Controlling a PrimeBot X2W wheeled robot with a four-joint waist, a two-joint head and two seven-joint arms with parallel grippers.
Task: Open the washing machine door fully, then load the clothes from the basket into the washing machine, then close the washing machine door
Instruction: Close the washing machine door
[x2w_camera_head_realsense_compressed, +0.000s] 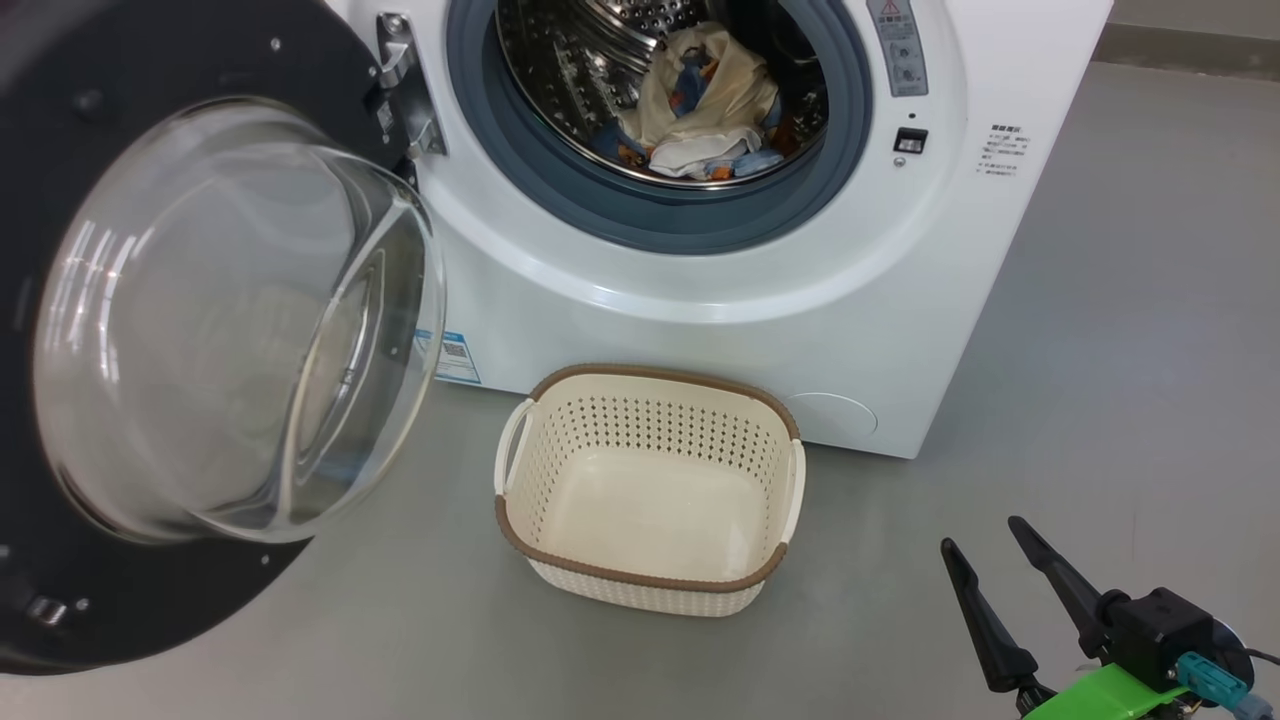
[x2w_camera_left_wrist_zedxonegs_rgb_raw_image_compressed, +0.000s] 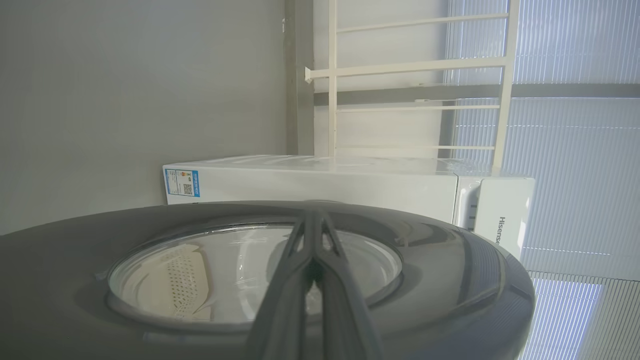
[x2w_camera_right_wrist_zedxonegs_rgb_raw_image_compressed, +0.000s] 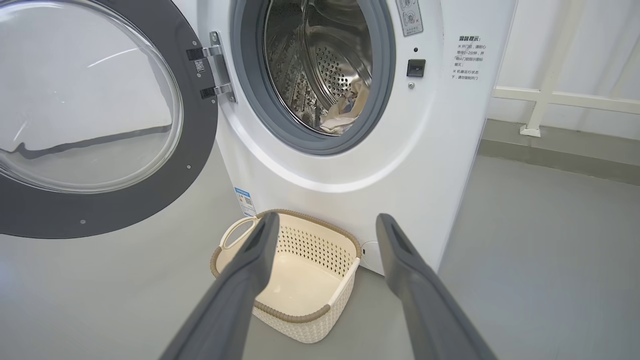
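Clothes (x2w_camera_head_realsense_compressed: 700, 110), crumpled cream and blue cloth, lie deep in the steel drum (x2w_camera_head_realsense_compressed: 570, 70) of the washing machine (x2w_camera_head_realsense_compressed: 700, 330), well apart from both grippers. The round washing machine door (x2w_camera_head_realsense_compressed: 230, 320) stands swung wide to the left, its glass bowl bulging out beside the cream perforated basket (x2w_camera_head_realsense_compressed: 640, 578); the left gripper (x2w_camera_left_wrist_zedxonegs_rgb_raw_image_compressed: 312, 220), fingers pressed together, points across its glossy black rim, the right gripper (x2w_camera_head_realsense_compressed: 980, 532) spread and empty near the basket.
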